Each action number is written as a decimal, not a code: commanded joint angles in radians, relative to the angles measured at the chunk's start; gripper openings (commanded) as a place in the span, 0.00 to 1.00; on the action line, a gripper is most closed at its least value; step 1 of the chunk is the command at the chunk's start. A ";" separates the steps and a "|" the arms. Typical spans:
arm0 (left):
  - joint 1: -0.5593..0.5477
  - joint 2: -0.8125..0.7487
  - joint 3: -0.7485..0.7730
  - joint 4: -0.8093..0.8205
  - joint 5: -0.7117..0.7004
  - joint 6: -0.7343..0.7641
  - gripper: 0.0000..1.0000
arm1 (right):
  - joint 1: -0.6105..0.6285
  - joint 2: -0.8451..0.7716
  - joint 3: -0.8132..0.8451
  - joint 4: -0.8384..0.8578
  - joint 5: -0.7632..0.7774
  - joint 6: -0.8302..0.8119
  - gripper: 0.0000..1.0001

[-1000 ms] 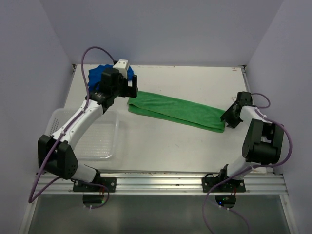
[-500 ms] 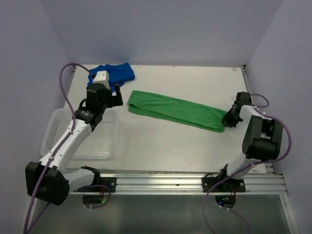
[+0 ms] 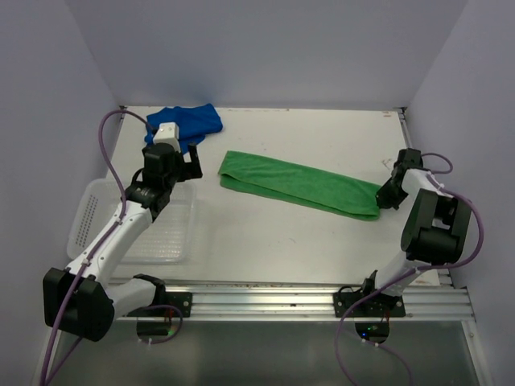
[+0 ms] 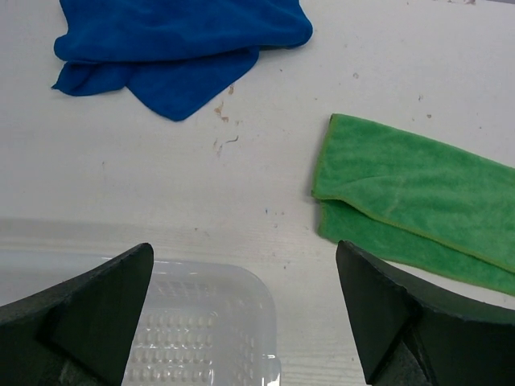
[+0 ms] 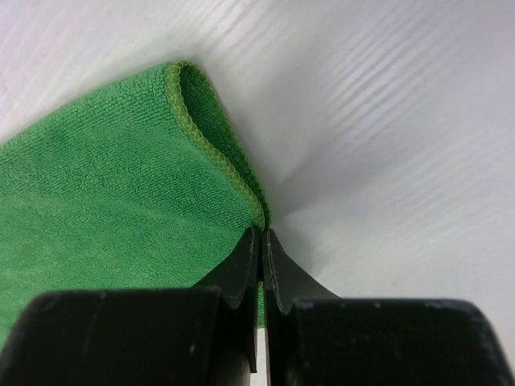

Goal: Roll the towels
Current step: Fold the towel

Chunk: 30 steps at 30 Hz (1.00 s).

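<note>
The green towel (image 3: 298,185) lies folded into a long strip across the table's middle, slanting down to the right. My right gripper (image 3: 385,195) is shut on its right end, and the right wrist view shows the doubled hem of the green towel (image 5: 105,201) pinched at the tips of the right gripper (image 5: 261,235). The blue towel (image 3: 189,122) lies crumpled at the back left. My left gripper (image 3: 191,163) hovers open between the blue towel and the basket, holding nothing. In the left wrist view the blue towel (image 4: 177,40) and the green towel (image 4: 410,201) lie ahead of the left gripper (image 4: 244,257).
A white perforated plastic basket (image 3: 84,211) sits at the table's left edge under the left arm, and its corner (image 4: 241,297) shows just below the left fingers. Purple walls close in the left, back and right. The arms' base rail runs along the near edge.
The right gripper has closed on the green towel's right end and drawn the towel slightly to the right. The left arm has pulled back from the blue towel toward the basket.
</note>
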 commanded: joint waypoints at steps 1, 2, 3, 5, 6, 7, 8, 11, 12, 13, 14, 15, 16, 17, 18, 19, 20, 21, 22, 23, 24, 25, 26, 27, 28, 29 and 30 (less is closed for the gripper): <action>0.002 -0.013 0.015 0.025 -0.037 -0.010 1.00 | -0.012 -0.045 0.065 -0.097 0.115 -0.040 0.00; 0.002 -0.014 0.012 0.025 -0.043 -0.010 1.00 | -0.013 -0.068 0.073 -0.125 0.164 -0.047 0.00; 0.002 -0.017 0.009 0.025 -0.046 -0.010 1.00 | -0.013 -0.085 0.085 -0.134 0.178 -0.050 0.00; 0.002 -0.010 0.009 0.026 -0.037 -0.012 1.00 | -0.012 -0.134 0.105 -0.154 0.225 -0.055 0.00; 0.002 -0.007 0.012 0.025 -0.033 -0.018 1.00 | -0.013 -0.148 0.114 -0.163 0.227 -0.055 0.00; 0.002 -0.001 0.015 0.023 -0.016 -0.019 0.99 | -0.012 -0.161 0.122 -0.171 0.229 -0.055 0.00; 0.002 0.001 0.017 0.022 -0.011 -0.019 1.00 | -0.010 -0.186 0.139 -0.176 0.224 -0.055 0.00; 0.002 0.007 0.023 0.011 -0.002 -0.024 1.00 | 0.013 -0.209 0.183 -0.195 0.201 -0.063 0.00; 0.002 0.009 0.024 0.013 0.001 -0.024 1.00 | 0.025 -0.215 0.197 -0.203 0.201 -0.061 0.00; 0.002 0.006 0.024 0.013 0.010 -0.024 1.00 | 0.054 -0.217 0.209 -0.215 0.203 -0.060 0.00; 0.002 0.004 0.024 0.011 0.015 -0.024 1.00 | 0.072 -0.218 0.222 -0.218 0.204 -0.058 0.00; 0.002 0.002 0.023 0.014 0.018 -0.024 1.00 | 0.091 -0.217 0.245 -0.223 0.209 -0.055 0.00; 0.002 0.001 0.024 0.013 0.017 -0.024 1.00 | 0.132 -0.214 0.255 -0.232 0.227 -0.050 0.00; 0.002 0.002 0.024 0.014 0.017 -0.024 1.00 | 0.152 -0.209 0.277 -0.232 0.236 -0.047 0.00; 0.002 0.004 0.024 0.013 0.017 -0.023 1.00 | 0.168 -0.195 0.286 -0.235 0.246 -0.044 0.00; 0.002 0.004 0.024 0.014 0.015 -0.023 1.00 | 0.184 -0.186 0.294 -0.243 0.249 -0.034 0.00; 0.002 0.004 0.024 0.013 0.018 -0.023 0.99 | 0.185 -0.182 0.297 -0.251 0.244 -0.026 0.00; 0.002 0.004 0.023 0.014 0.021 -0.019 1.00 | 0.185 -0.178 0.289 -0.246 0.241 -0.023 0.00; 0.001 0.002 0.023 0.013 0.021 -0.018 1.00 | 0.182 -0.177 0.279 -0.239 0.274 -0.026 0.00; -0.001 0.002 0.021 0.014 0.023 -0.016 1.00 | 0.180 -0.175 0.253 -0.234 0.296 -0.029 0.00; -0.002 0.002 0.020 0.014 0.021 -0.013 1.00 | 0.172 -0.177 0.236 -0.228 0.298 -0.033 0.00; -0.005 0.001 0.021 0.016 0.023 -0.012 1.00 | 0.139 -0.177 0.217 -0.209 0.290 -0.040 0.00; -0.007 0.002 0.021 0.016 0.024 -0.012 1.00 | 0.114 -0.178 0.181 -0.197 0.246 -0.040 0.00; -0.012 0.004 0.020 0.016 0.029 -0.010 1.00 | 0.093 -0.177 0.161 -0.186 0.230 -0.041 0.00; -0.012 0.007 0.020 0.016 0.036 -0.009 1.00 | 0.061 -0.178 0.145 -0.170 0.229 -0.049 0.00; -0.015 0.010 0.021 0.017 0.041 -0.007 1.00 | 0.051 -0.174 0.125 -0.166 0.244 -0.055 0.00; -0.015 0.012 0.023 0.017 0.047 -0.007 1.00 | 0.042 -0.169 0.119 -0.165 0.244 -0.060 0.00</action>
